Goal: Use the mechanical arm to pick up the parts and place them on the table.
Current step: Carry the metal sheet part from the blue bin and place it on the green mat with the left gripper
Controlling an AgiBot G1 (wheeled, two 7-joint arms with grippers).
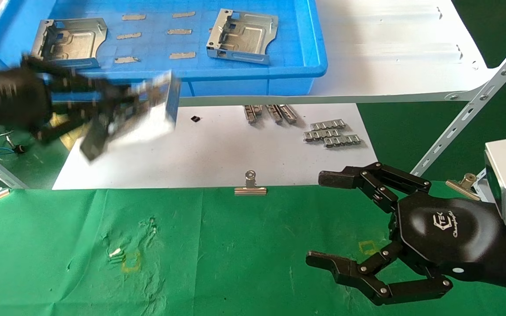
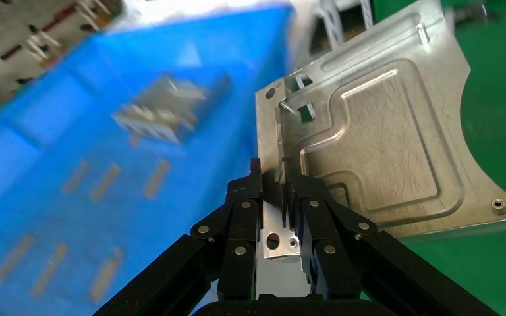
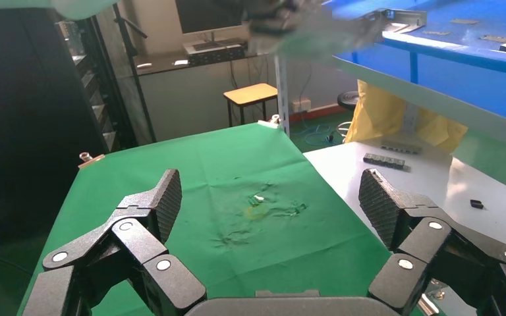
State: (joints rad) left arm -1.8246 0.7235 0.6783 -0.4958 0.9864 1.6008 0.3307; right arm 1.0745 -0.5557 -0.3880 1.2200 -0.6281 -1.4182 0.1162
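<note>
My left gripper (image 1: 117, 107) is shut on a silver part (image 1: 154, 109) and holds it in the air over the white board, just in front of the blue tray. In the left wrist view its fingers (image 2: 283, 191) pinch the part's (image 2: 382, 131) folded edge. Two more parts (image 1: 70, 39) (image 1: 244, 35) lie in the blue tray (image 1: 305, 72). My right gripper (image 1: 323, 219) is open and empty above the green table (image 1: 213, 250) at the right; the right wrist view shows its pads (image 3: 165, 197) wide apart over the cloth (image 3: 237, 171).
Small grey ribbed strips (image 1: 332, 131) lie on the white board (image 1: 218, 153). A silver binder clip (image 1: 250, 184) holds the cloth's edge. Yellow square marks (image 1: 131, 262) (image 1: 368, 247) show on the cloth. A metal rack strut (image 1: 477, 105) slants at the right.
</note>
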